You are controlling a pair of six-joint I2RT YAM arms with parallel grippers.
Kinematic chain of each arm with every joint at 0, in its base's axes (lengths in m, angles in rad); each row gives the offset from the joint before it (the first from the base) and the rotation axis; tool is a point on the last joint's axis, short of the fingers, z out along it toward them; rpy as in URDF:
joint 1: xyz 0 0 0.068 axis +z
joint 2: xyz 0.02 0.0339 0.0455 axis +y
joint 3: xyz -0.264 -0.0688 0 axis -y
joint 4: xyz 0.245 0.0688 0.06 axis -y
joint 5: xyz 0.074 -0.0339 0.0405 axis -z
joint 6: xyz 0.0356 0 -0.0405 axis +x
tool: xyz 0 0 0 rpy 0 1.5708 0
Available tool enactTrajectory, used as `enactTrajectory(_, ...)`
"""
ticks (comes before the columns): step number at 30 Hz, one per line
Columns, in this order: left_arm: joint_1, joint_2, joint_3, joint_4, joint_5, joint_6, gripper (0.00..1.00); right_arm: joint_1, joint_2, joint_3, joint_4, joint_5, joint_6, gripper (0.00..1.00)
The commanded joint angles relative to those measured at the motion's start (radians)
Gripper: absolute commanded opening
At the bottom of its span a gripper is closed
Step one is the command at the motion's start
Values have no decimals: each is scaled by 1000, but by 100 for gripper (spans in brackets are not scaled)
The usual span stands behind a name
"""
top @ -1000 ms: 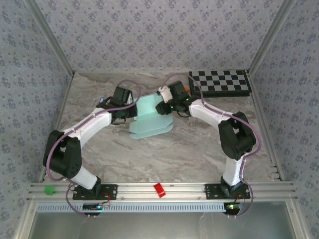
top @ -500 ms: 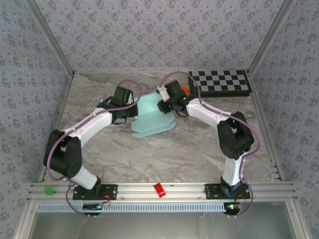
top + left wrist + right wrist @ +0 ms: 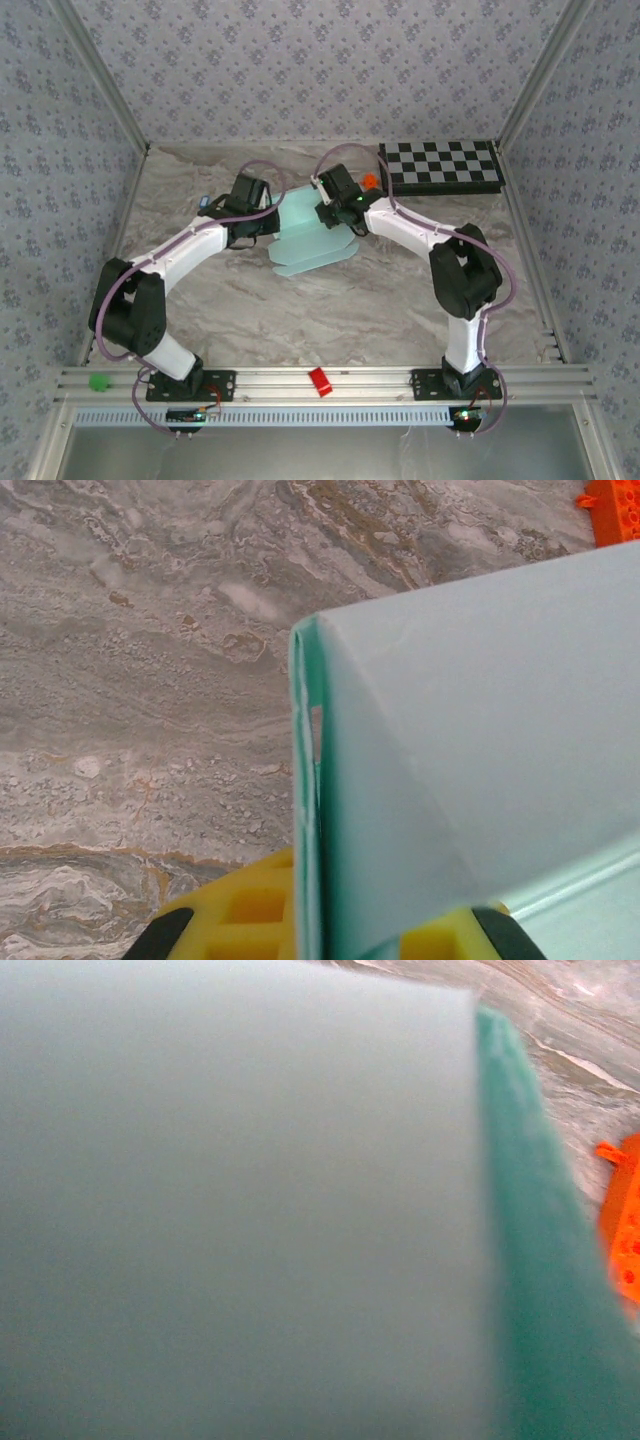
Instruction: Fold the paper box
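Observation:
The paper box (image 3: 300,232) is a pale aqua card sheet at mid table, partly folded, with one panel raised and rounded flaps flat toward the near side. My left gripper (image 3: 264,224) is at its left edge. In the left wrist view the left gripper (image 3: 320,925) is shut on the box's (image 3: 480,760) folded edge, with the yellow pads (image 3: 235,910) on either side of it. My right gripper (image 3: 328,214) is against the upper right of the raised panel. In the right wrist view the card (image 3: 240,1210) hides its fingers.
A black-and-white checkered board (image 3: 445,165) lies at the back right. A small orange block (image 3: 369,181) sits just behind the right wrist, and it also appears as the orange block (image 3: 612,505) and the orange block (image 3: 622,1230). A red piece (image 3: 319,381) and a green piece (image 3: 97,381) sit on the near rail.
My right gripper has moved slightly right and back against the card, uncovering more of the orange block. The box's near flaps have swung slightly right. The left gripper holds still.

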Motion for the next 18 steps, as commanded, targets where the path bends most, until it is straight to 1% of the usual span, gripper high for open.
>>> enactTrajectory(1, 0, -4, 36, -61, -14, 12, 0, -24, 44, 25, -84, 258, 6, 24)
enactTrajectory(3, 0, -3, 37, -66, -17, 12, 0, -20, 52, 34, -94, 289, 4, 26)
enactTrajectory(7, 0, 0, 38, -72, -24, 9, 0, -18, 64, 42, -106, 322, -2, 26)
enactTrajectory(14, -2, 3, 41, -75, -27, 8, 0, -15, 83, 59, -126, 361, 13, 21)
enactTrajectory(18, -1, 3, 44, -79, -30, 8, 0, -11, 105, 85, -158, 409, 27, 21)
